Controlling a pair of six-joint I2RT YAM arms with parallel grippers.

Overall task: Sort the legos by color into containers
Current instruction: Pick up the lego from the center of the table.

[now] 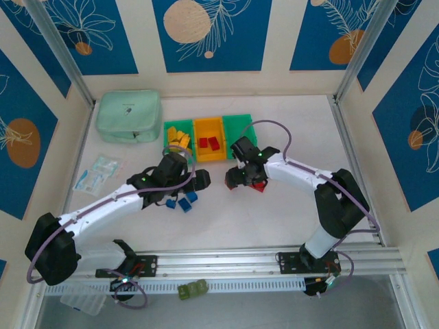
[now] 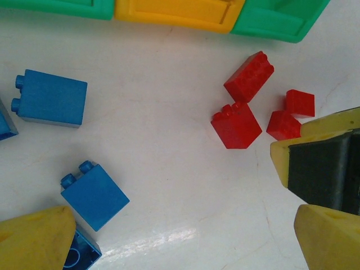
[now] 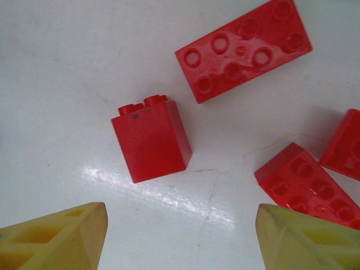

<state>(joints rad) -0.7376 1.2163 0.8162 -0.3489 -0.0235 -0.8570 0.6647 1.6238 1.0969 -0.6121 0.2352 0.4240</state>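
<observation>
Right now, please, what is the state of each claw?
Left claw: open, holding nothing.
Right claw: open, holding nothing; a red brick lies on the table just ahead of it.

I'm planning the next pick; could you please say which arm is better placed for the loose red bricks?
Right, probably: the right gripper hangs open over the red bricks, one lined up between its fingertips. The left gripper is nearer the blue bricks.

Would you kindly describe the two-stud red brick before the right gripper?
The red brick is glossy plastic, taller than wide, with two round studs at one end and a dark speck near them. It lies on its side on the white table, touching no other brick, just ahead of the right gripper, jaws open.
</observation>
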